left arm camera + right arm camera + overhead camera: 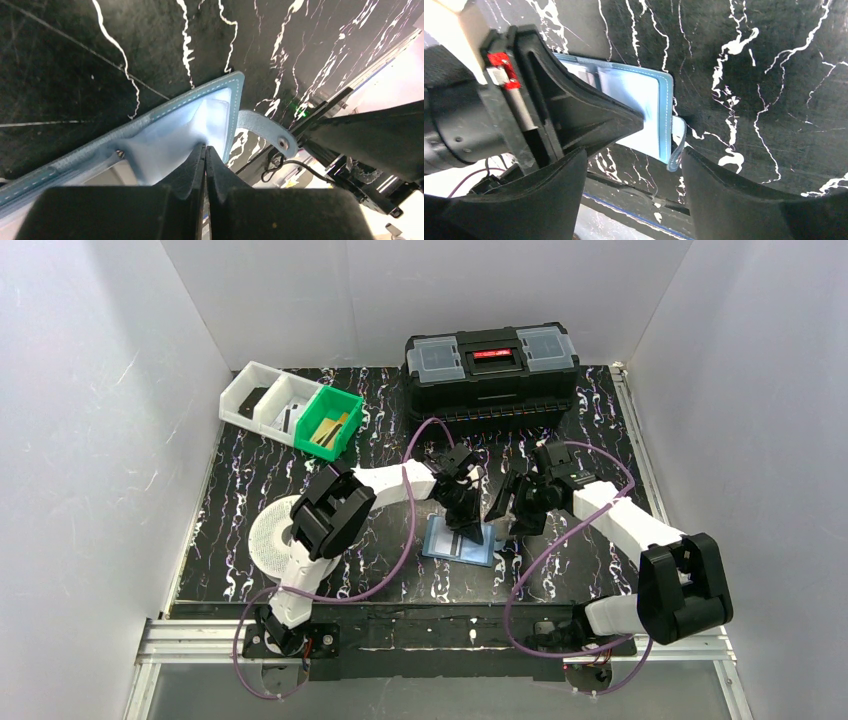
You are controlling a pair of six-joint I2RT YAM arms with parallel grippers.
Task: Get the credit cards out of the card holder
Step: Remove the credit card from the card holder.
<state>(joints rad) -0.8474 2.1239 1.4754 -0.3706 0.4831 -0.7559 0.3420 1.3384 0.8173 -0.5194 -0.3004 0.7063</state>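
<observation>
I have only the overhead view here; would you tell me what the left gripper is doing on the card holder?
Observer: In the left wrist view, the left gripper is shut. Its closed tips pinch the pale inside of the card holder.
Operator: Thank you. Is the right gripper holding anything?
Observer: No. The right wrist view shows the right gripper open and empty, with the holder's strap lying between its fingers.
Operator: Is that strap fastened?
Observer: No. The left wrist view shows it hanging loose past the holder's corner, with its snap exposed.
</observation>
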